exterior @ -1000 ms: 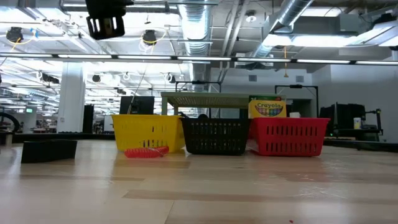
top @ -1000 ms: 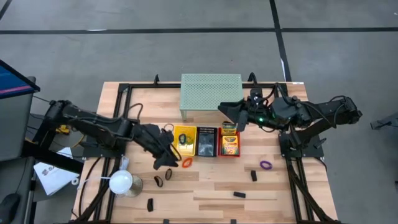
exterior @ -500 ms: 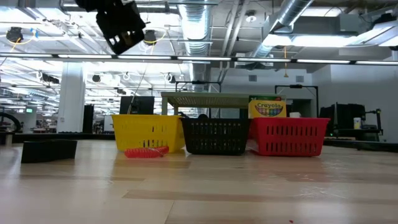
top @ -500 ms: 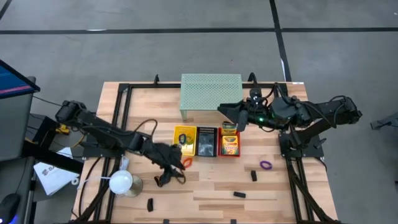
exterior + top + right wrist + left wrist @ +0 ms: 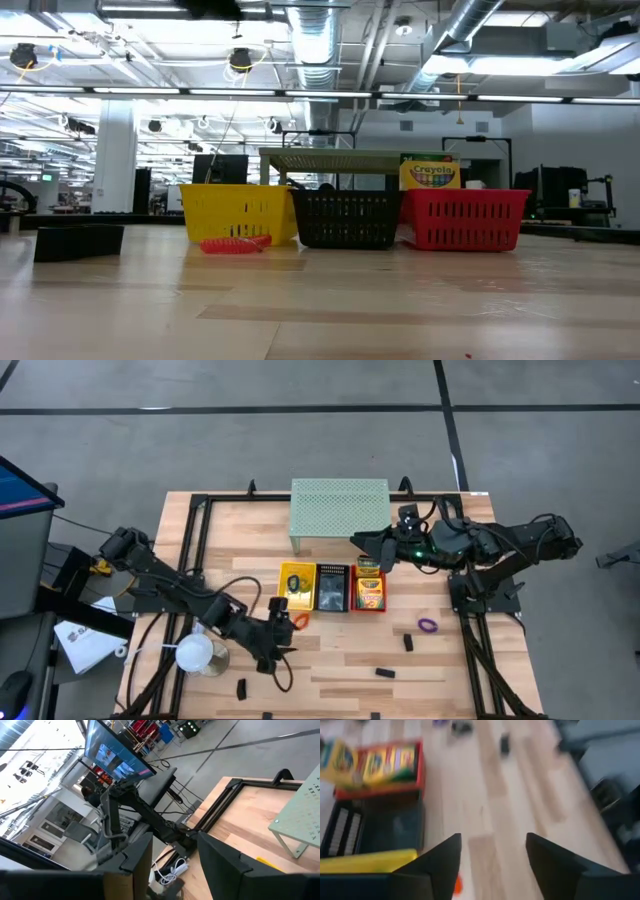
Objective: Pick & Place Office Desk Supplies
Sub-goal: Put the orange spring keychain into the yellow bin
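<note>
**High view: orange ring lies between the left gripper and the yellow basket**

The yellow basket (image 5: 282,586) is the leftmost of three in a row at mid-table. The orange ring (image 5: 300,620) lies flat on the wood, touching or just off the basket's front face near the corner it shares with the black basket (image 5: 331,606). The left gripper (image 5: 270,648) hangs farther out from that same face, slightly toward the basket's outer side. The ring therefore lies diagonally ahead of it, toward the baskets.

In the left wrist view the fingers (image 5: 440,862) stand apart with only bare wood between them. They hold nothing, and a sliver of orange shows beside one of them. The ring looks slightly oval, but its long axis cannot be told.

The left arm is clearly the nearer one. The right gripper (image 5: 362,540) waits behind the basket row, well to the far side of the yellow basket. Its fingers are partly apart and nothing is seen between them.

The main risk, as a judgement, is the basket wall. A finger going down on the ring's inner side has little room and may nudge the basket. Approaching from the open side looks safer. The lamp (image 5: 196,652) stands near the arm on the basket's outer side. A black clip (image 5: 241,687) lies farther out toward the table's (image 5: 340,660) front edge. The purple ring (image 5: 428,625) is well apart, beyond the red basket (image 5: 354,600).
</note>
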Tool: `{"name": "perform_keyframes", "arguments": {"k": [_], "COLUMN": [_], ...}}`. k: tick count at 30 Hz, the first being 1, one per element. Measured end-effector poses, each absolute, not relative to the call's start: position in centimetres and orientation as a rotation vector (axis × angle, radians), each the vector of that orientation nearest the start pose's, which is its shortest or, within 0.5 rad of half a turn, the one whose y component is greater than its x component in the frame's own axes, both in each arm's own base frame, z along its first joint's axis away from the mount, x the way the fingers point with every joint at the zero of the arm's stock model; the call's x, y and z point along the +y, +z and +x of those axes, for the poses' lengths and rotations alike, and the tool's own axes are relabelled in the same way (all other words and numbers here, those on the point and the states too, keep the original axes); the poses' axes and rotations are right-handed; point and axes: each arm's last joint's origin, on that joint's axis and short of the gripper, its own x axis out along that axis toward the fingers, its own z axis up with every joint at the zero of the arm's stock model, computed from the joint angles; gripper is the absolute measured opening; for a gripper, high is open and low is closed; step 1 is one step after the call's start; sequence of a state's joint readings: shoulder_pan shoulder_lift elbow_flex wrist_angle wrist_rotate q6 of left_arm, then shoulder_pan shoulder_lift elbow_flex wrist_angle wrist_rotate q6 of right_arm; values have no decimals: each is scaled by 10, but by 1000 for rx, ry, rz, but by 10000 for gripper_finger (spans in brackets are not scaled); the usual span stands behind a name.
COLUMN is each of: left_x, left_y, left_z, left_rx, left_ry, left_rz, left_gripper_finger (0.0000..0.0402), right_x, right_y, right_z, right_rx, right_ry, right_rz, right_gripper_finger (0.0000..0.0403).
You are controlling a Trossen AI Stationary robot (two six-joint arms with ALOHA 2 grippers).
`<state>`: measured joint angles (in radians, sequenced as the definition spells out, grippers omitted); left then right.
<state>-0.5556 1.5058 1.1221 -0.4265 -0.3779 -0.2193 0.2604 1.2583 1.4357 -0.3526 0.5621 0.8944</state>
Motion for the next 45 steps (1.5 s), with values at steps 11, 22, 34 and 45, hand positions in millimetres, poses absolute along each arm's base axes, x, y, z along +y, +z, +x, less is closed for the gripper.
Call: {"name": "perform_keyframes", "arguments": {"k": [11,22,34,45], "left_x": [-164,-169,-140,-130], "left_y": [198,161,150,141], "left_z": [293,305,316,317], "left_rx": [961,1004,1067,1051], "left_ry": [-48,50,98,75], "left_rz": [379,331,163,183], "left_gripper_finger": [266,238,151,112], "right_x": [52,52,51,51], "right_y": [440,433,431,431], "right_z": [255,254,253,253], "right_rx": [25,93,113,117], "right_ry": [-359,-387,-394,-396], "right_rz": [805,765,729,728], "right_gripper_finger": [154,154,154,154]}}
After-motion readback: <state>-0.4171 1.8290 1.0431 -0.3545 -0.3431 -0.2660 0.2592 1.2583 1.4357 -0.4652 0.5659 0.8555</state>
